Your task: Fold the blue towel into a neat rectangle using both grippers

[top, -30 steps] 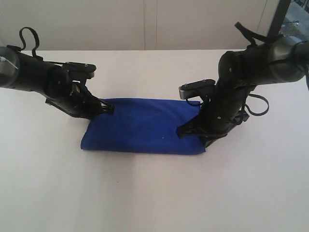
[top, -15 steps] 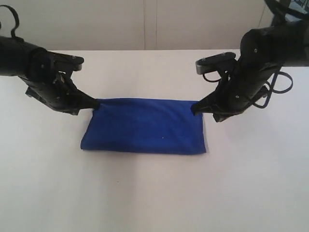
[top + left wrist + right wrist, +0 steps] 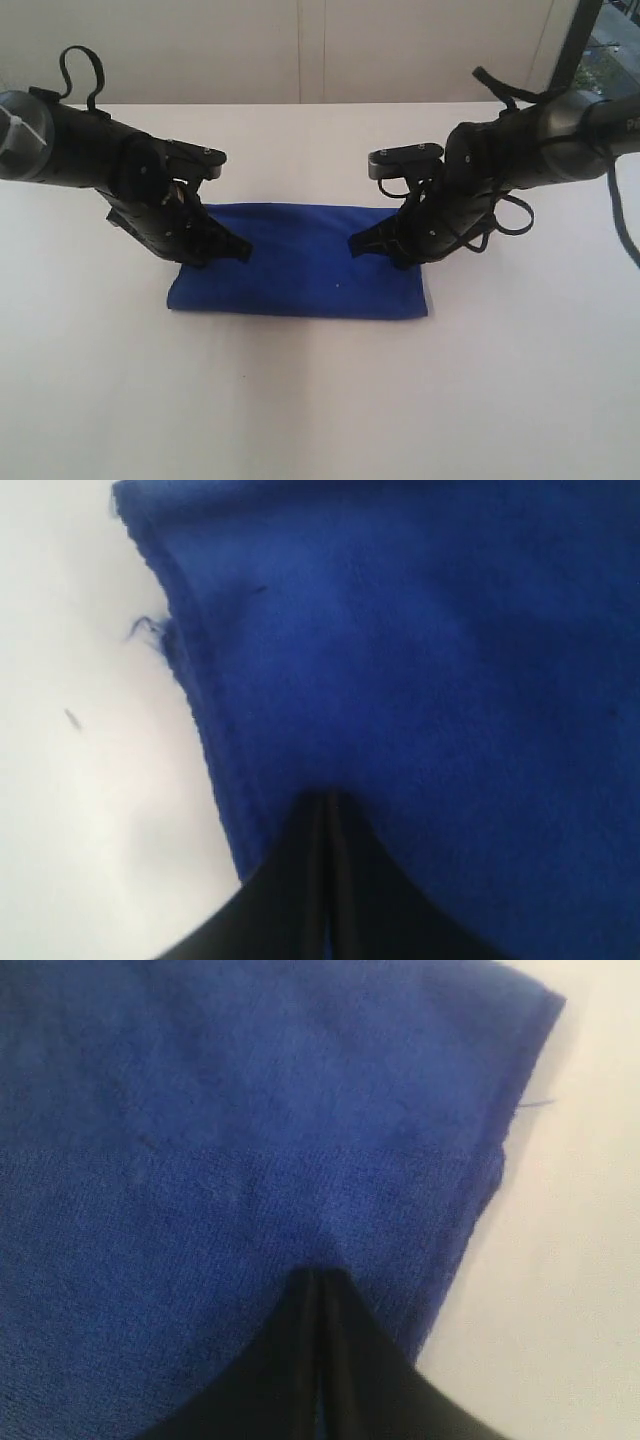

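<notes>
The blue towel (image 3: 300, 272) lies folded as a flat rectangle on the white table, long side running left to right. My left gripper (image 3: 243, 253) is shut, its tips resting on the towel's left part near the far edge. My right gripper (image 3: 355, 245) is shut too, tips down on the right part. In the left wrist view the closed left gripper (image 3: 328, 800) touches the towel (image 3: 420, 660) just inside its hemmed side edge. In the right wrist view the closed right gripper (image 3: 318, 1274) presses the towel (image 3: 220, 1130) near its corner. No cloth shows between either pair of jaws.
The white table (image 3: 320, 400) stretches all round the towel. A pale wall (image 3: 300, 50) stands behind it, with a dark frame (image 3: 580, 45) at the far right. A loose blue thread (image 3: 148, 630) sticks out from the towel's edge.
Half a second ago both grippers stood out at the towel's far corners; both have since moved inward and a little nearer, onto the cloth. The towel lies as before.
</notes>
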`<state>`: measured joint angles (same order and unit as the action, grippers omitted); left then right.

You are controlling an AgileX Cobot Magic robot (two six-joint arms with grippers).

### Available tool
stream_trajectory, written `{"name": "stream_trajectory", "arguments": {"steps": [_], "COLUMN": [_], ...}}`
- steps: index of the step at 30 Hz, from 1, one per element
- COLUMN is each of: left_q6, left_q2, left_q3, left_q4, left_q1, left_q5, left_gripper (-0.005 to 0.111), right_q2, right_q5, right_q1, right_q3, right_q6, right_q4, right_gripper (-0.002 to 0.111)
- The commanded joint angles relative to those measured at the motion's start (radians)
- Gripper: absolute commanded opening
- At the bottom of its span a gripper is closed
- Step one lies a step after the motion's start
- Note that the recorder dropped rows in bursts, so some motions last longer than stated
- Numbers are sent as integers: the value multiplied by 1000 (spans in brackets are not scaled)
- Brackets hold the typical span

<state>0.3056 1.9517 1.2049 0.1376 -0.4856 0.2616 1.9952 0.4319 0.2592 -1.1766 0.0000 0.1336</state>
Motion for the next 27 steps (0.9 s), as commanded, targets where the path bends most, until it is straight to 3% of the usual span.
{"name": "stream_trajectory", "arguments": {"steps": [1, 4, 15, 27], "left_q6": [-26, -29, -32, -10], "left_q2": [21, 21, -37, -51], "left_q3": [-7, -7, -5, -5], "left_q4": [0, 5, 7, -2], "left_q1": [-4, -4, -4, -4], "left_q5": [43, 71, 34, -163], "left_gripper": [0, 0, 0, 0], "right_q2": [20, 20, -27, -47], "right_q5": [41, 65, 50, -68], "right_q1": [-1, -1, -1, -1], "right_q3": [3, 3, 1, -89], "right_q6": [10, 110, 112, 116], "right_q4": [-74, -145, -160, -153], "right_gripper": [0, 0, 0, 0]}}
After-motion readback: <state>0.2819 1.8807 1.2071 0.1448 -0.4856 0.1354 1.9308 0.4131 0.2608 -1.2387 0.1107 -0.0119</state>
